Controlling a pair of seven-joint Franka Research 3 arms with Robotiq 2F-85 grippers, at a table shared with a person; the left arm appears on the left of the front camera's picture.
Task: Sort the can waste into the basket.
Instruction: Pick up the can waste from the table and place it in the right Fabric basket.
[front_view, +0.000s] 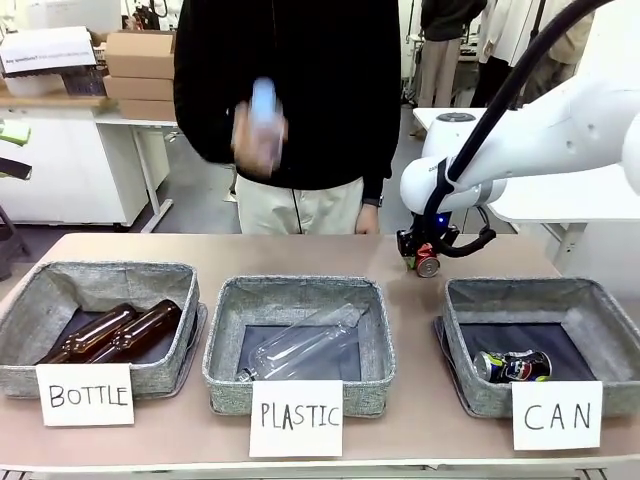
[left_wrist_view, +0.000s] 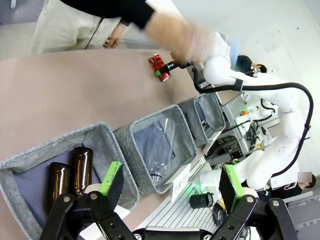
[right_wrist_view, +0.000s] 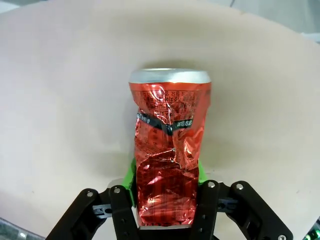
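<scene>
Red crumpled can (right_wrist_view: 170, 150) clamped in right gripper (right_wrist_view: 167, 200), above the table (front_view: 300, 255) behind the CAN basket (front_view: 600, 310); black can (front_view: 512, 366) already inside. Left gripper (left_wrist_view: 167, 182) wide open, empty.

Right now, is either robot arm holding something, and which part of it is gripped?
The right pincer clamps the crumpled red can by its lower end, silver rim pointing away. The left pincer is open and empty.
</scene>
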